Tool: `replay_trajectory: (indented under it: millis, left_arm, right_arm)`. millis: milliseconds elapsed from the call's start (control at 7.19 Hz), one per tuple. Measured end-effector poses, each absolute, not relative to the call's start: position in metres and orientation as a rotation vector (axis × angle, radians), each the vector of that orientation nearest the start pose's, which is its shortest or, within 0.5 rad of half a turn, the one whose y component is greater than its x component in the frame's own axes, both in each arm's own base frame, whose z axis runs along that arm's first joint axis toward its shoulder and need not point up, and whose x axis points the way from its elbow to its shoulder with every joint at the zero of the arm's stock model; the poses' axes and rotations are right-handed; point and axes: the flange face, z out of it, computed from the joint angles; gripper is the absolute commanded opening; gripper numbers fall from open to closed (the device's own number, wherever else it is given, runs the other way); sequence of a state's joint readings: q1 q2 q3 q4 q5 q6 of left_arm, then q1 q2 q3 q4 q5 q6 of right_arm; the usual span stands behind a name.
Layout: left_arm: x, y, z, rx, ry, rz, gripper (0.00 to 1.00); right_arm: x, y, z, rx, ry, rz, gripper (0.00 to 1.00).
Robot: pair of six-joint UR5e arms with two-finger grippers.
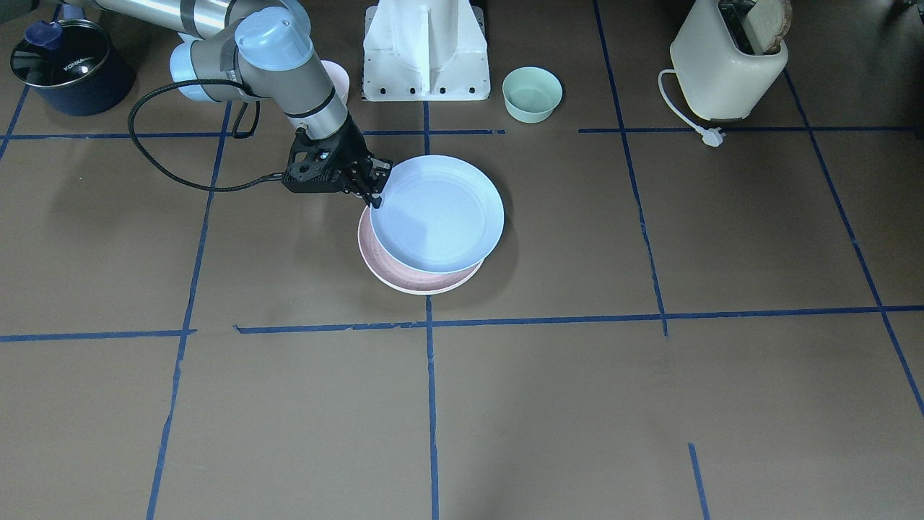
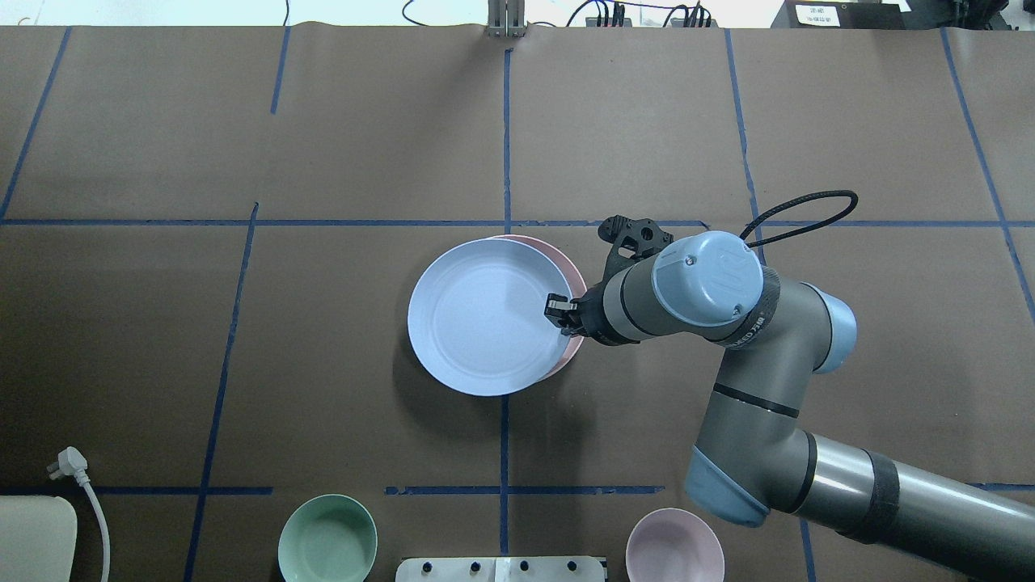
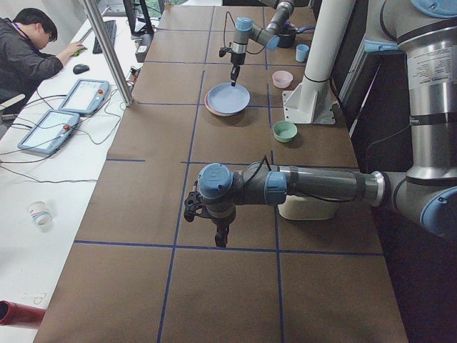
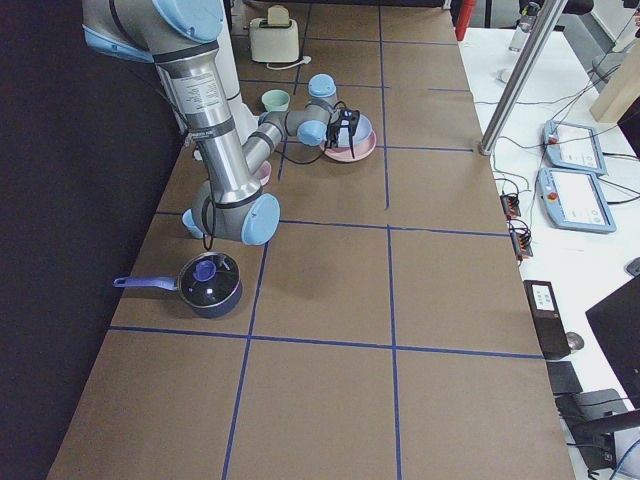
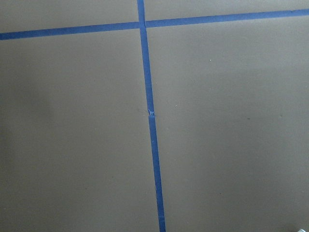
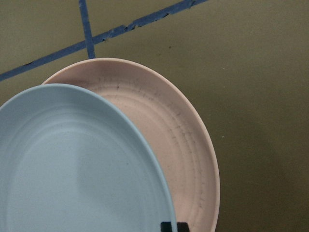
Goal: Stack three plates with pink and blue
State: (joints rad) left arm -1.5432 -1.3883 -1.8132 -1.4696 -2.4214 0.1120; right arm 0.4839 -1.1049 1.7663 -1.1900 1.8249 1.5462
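Pale blue plate [image 1: 437,214], probably light, stiff and slippery-smooth, is pinched at its rim by the right gripper [image 1: 373,189] and held offset over the pink plate [image 1: 419,283] near the middle of the table [image 1: 650,404]; that thin ringed edge seems the only handhold, while the left gripper [image 3: 221,236], seen only from afar, cannot be judged spread or closed.

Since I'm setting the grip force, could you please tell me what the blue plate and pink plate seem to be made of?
The blue plate: probably plastic or a fibre composite, matte; soft even shading, no glare, moulded rings. The pink plate: likely the same, matte, with fine dark specks along its rings. Unglazed ceramic cannot be ruled out.
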Motion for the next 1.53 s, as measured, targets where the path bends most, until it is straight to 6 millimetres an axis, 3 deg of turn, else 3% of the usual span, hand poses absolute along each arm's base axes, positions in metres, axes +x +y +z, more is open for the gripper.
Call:
replay_trajectory:
  millis: [139, 278, 417, 557, 835, 1113, 1252, 1391, 1530]
  left_arm:
    - [-0.047, -0.413, 0.627, -0.003, 0.852, 0.113, 1.0]
    - [-0.047, -0.413, 0.627, -0.003, 0.853, 0.113, 1.0]
    - [-0.047, -0.413, 0.627, -0.003, 0.853, 0.113, 1.0]
    - [-0.047, -0.413, 0.627, -0.003, 0.853, 0.113, 1.0]
    - [-0.047, -0.413, 0.627, -0.003, 0.852, 0.114, 1.0]
    - [-0.047, -0.413, 0.629, -0.009, 0.845, 0.112, 1.0]
    - [-0.047, -0.413, 0.633, -0.015, 0.841, 0.11, 1.0]
    - [-0.047, -0.412, 0.636, -0.021, 0.839, 0.109, 1.0]
    - [-0.047, -0.412, 0.639, -0.024, 0.839, 0.11, 1.0]
  right_arm:
    - [-0.509, -0.394, 0.269, 0.039, -1.055, 0.288, 0.01]
    - [-0.509, -0.395, 0.276, 0.037, -1.043, 0.291, 0.15]
    - [-0.511, -0.395, 0.28, 0.035, -1.036, 0.291, 0.76]
    - [-0.512, -0.395, 0.283, 0.033, -1.03, 0.292, 1.0]
    - [-0.511, -0.397, 0.286, 0.033, -1.024, 0.287, 1.0]
    - [-0.487, -0.425, 0.293, 0.045, -0.987, 0.216, 1.0]
    - [-0.456, -0.456, 0.303, 0.042, -0.93, 0.144, 1.0]
    - [-0.413, -0.49, 0.321, 0.041, -0.867, 0.059, 1.0]
    - [-0.359, -0.519, 0.351, 0.045, -0.815, -0.025, 1.0]
